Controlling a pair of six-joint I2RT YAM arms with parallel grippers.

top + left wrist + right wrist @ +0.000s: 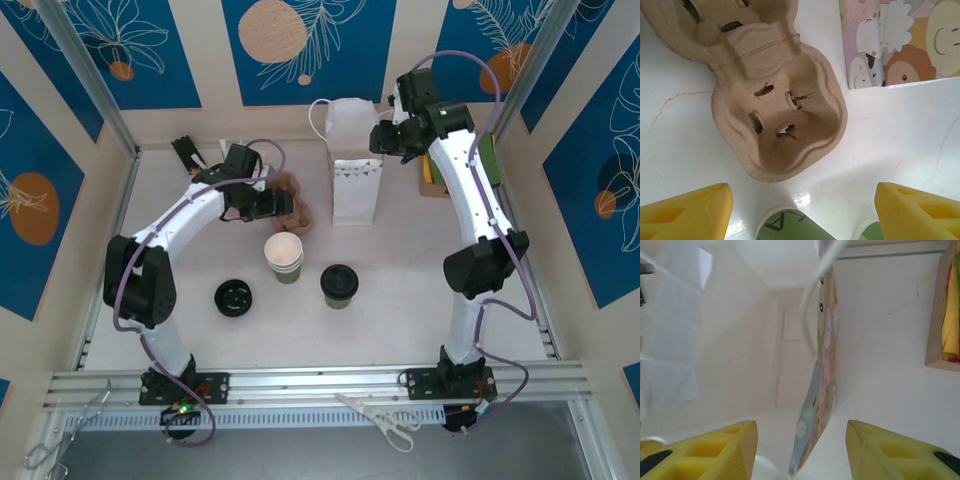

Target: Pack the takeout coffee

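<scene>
The step in hand looks like readying the bag. The right gripper (801, 452) straddles one wall of the white bag (355, 180) at its mouth, with one yellow finger seemingly inside and the other outside. To do this well, it should close on the paper wall alone and stay clear of the looped handle (811, 315) just ahead of it. A gentle pull should then open the mouth without tipping the bag. Its jaws stand half open and clamp nothing; whether a finger brushes the paper I cannot tell.

The left gripper (802, 215) hangs over the cardboard cup carrier (780, 115), which lies straight ahead of its fingers (687, 212). Its jaws are spread wider. It holds nothing and touches nothing that I can see. The bag's printed side is ahead of it and to the right.

The coffee (339, 284), lid on, stands on the table (400, 270) behind the left gripper, toward the arm bases. It is apart from both grippers and just beside the stack of cups (283, 257). A loose black lid (234, 297) also sits behind that gripper.
</scene>
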